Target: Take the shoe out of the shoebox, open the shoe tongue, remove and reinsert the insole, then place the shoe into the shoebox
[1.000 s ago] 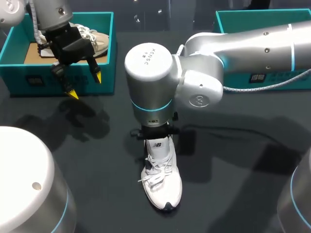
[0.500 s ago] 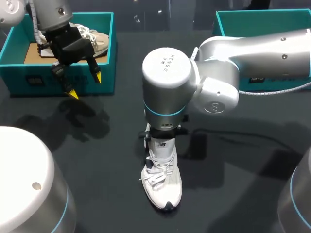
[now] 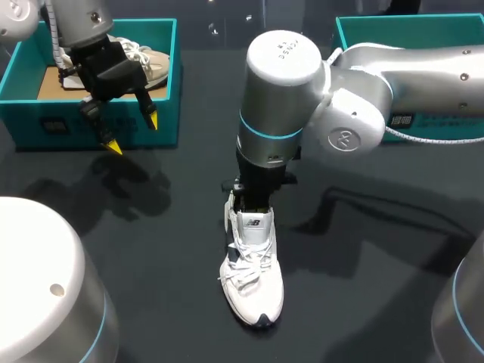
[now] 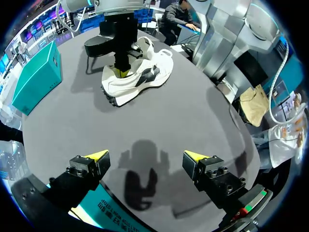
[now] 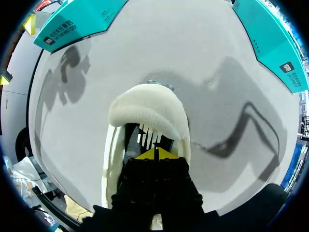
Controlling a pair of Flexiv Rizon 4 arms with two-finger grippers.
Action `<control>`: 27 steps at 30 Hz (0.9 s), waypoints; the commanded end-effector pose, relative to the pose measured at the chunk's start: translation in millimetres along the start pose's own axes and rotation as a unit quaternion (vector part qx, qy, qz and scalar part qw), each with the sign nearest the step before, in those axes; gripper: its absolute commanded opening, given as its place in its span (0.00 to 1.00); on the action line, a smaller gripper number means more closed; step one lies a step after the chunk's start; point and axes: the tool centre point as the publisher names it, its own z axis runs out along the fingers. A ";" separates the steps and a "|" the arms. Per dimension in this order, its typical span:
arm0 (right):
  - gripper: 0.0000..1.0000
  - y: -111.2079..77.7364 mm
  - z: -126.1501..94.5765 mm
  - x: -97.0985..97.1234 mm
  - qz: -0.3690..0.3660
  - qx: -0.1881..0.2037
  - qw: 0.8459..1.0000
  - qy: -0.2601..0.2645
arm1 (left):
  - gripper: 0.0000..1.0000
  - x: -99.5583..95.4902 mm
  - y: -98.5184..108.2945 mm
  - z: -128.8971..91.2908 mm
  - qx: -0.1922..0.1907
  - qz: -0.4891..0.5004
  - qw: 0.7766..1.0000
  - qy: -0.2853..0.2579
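Your right tool (image 5: 155,154) sits clenched inside the shoe (image 3: 252,272); left tool (image 4: 146,155) hangs released. The soft, floppy tongue (image 3: 254,224) likely needs pinching at its padded rim.

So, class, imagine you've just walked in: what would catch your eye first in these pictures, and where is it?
First the white shoe alone in the middle of the table, with the right claw down inside its opening, yellow tips together. Next the left claw, open, hanging in front of the teal shoebox at the far left, which holds another shoe.
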 end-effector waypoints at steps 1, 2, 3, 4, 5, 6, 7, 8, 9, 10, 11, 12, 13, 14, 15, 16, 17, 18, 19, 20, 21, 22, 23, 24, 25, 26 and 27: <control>0.00 3.1 1.9 8.5 0.000 0.011 1.000 -0.006 | 1.00 0.2 0.1 -0.3 -0.001 0.000 1.000 0.000; 0.00 2.5 1.3 9.4 0.001 0.013 1.000 -0.006 | 1.00 0.2 0.1 -0.3 -0.001 0.000 1.000 0.000; 0.00 1.5 0.7 10.3 0.003 0.015 1.000 -0.005 | 1.00 0.2 0.1 -0.3 -0.001 0.000 1.000 0.000; 0.00 0.6 -0.4 11.3 0.004 0.018 1.000 -0.005 | 1.00 0.2 0.1 -0.3 -0.001 0.000 1.000 0.000; 0.00 0.6 -0.4 11.3 0.004 0.018 1.000 -0.005 | 1.00 0.2 0.1 -0.3 -0.001 0.000 1.000 0.000; 0.00 0.6 -0.4 11.3 0.004 0.018 1.000 -0.005 | 1.00 0.2 0.1 -0.3 -0.001 0.000 1.000 0.000; 0.00 0.6 -0.4 11.3 0.004 0.018 1.000 -0.005 | 1.00 0.2 0.1 -0.3 -0.001 0.000 1.000 0.000; 0.00 0.6 -0.4 11.3 0.004 0.018 1.000 -0.005 | 1.00 0.2 0.1 -0.3 -0.001 0.000 1.000 0.000; 0.00 0.6 -0.4 11.3 0.004 0.018 1.000 -0.005 | 1.00 0.2 0.1 -0.3 -0.001 0.000 1.000 0.000; 0.00 0.6 -0.4 11.3 0.004 0.018 1.000 -0.005 | 1.00 0.2 0.1 -0.3 -0.001 0.000 1.000 0.000; 0.00 0.6 -0.4 11.3 0.004 0.018 1.000 -0.005 | 1.00 0.2 0.1 -0.3 -0.001 0.000 1.000 0.000; 0.00 0.6 -0.4 11.3 0.004 0.018 1.000 -0.005 | 1.00 0.2 0.1 -0.3 -0.001 0.000 1.000 0.000; 0.00 0.6 -0.4 11.3 0.004 0.018 1.000 -0.005 | 1.00 0.2 0.1 -0.3 -0.001 0.000 1.000 0.000; 0.00 0.6 -0.4 11.3 0.004 0.018 1.000 -0.005 | 1.00 0.2 0.1 -0.3 -0.001 0.000 1.000 0.000; 0.00 0.6 -0.4 11.3 0.004 0.018 1.000 -0.005 | 1.00 0.2 0.1 -0.3 -0.001 0.000 1.000 0.000; 0.00 0.6 -0.4 11.3 0.004 0.018 1.000 -0.005 | 1.00 0.2 0.1 -0.3 -0.001 0.000 1.000 0.000; 0.00 0.6 -0.4 11.3 0.004 0.018 1.000 -0.005 | 1.00 0.2 0.1 -0.3 -0.001 0.000 1.000 0.000; 0.00 1.0 -1.4 11.8 0.005 0.015 1.000 -0.005 | 1.00 0.2 0.1 -0.3 -0.001 0.000 1.000 0.000; 0.00 2.2 -2.7 13.2 0.005 0.015 1.000 -0.009 | 1.00 0.2 0.1 -0.3 -0.001 0.000 1.000 0.000; 0.00 2.4 -4.0 14.4 0.007 0.014 1.000 -0.011 | 1.00 0.2 0.1 -0.3 -0.001 0.000 1.000 0.000; 0.00 2.2 -4.9 15.0 0.008 0.012 1.000 -0.012 | 1.00 0.2 0.1 -0.3 -0.001 0.000 1.000 0.000; 0.00 2.2 -6.7 16.3 0.008 0.013 1.000 -0.013 | 1.00 0.2 0.1 -0.3 -0.001 0.000 1.000 0.000; 0.00 2.1 -7.7 17.1 0.009 0.014 1.000 -0.014 | 1.00 0.2 0.1 -0.3 -0.001 0.000 1.000 0.000; 0.00 1.6 -9.8 18.4 0.011 0.015 1.000 -0.016 | 1.00 0.2 0.1 -0.3 -0.001 0.000 1.000 0.000; 0.00 1.1 -11.5 19.5 0.011 0.017 1.000 -0.017 | 1.00 0.2 0.1 -0.3 -0.001 0.000 1.000 0.000; 0.00 0.6 -13.1 20.4 0.011 0.019 1.000 -0.018 | 1.00 0.2 0.1 -0.3 -0.001 0.000 1.000 0.000; 0.00 -0.2 -14.7 21.2 0.012 0.022 1.000 -0.019 | 1.00 0.2 0.1 -0.3 -0.001 0.000 1.000 0.000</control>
